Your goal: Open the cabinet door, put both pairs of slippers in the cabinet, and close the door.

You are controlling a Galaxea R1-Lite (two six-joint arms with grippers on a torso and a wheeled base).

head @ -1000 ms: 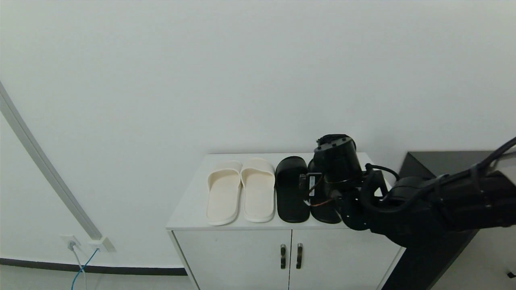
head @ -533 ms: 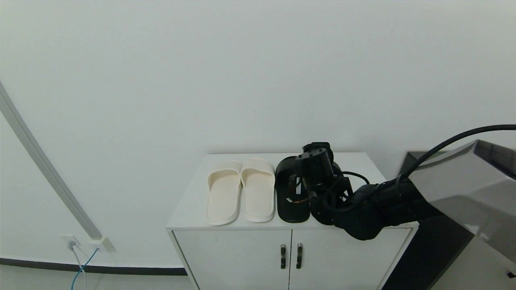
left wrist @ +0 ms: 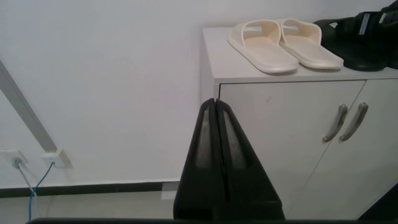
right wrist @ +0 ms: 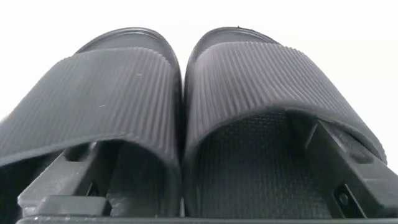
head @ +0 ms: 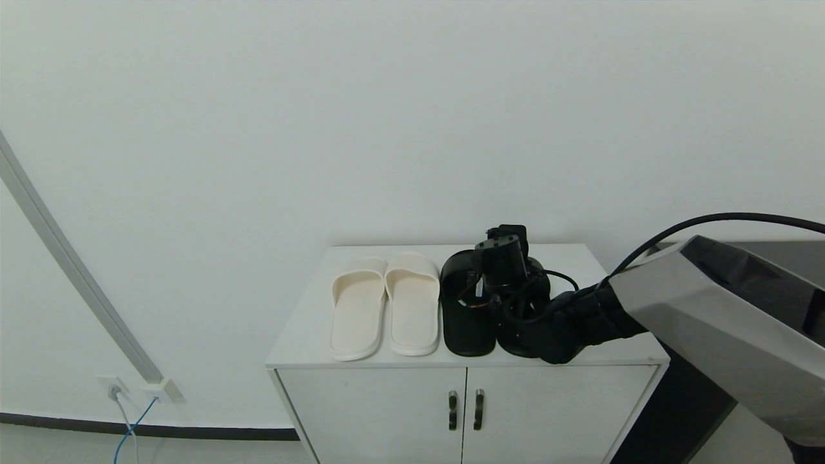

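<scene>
A white cabinet (head: 361, 399) stands against the wall with both doors shut, its two handles (head: 465, 409) side by side in the middle. On its top lie a cream pair of slippers (head: 385, 303) and, to their right, a black pair of slippers (head: 465, 309). My right gripper (right wrist: 184, 186) is open at the black pair, with one finger (right wrist: 62, 180) under the strap of one slipper and the other finger (right wrist: 348, 168) under the strap of its mate. My left gripper (left wrist: 216, 149) hangs shut and empty, low and left of the cabinet.
A dark piece of furniture (head: 796, 248) stands right of the cabinet. A wall socket with a blue cable (head: 116, 392) and a slanted grey conduit (head: 64, 258) are on the wall to the left. The cabinet top behind the slippers is bare.
My right arm has stretched forward and to the left, lowering its gripper onto the black slippers. The slippers, the doors and the left gripper have stayed put.
</scene>
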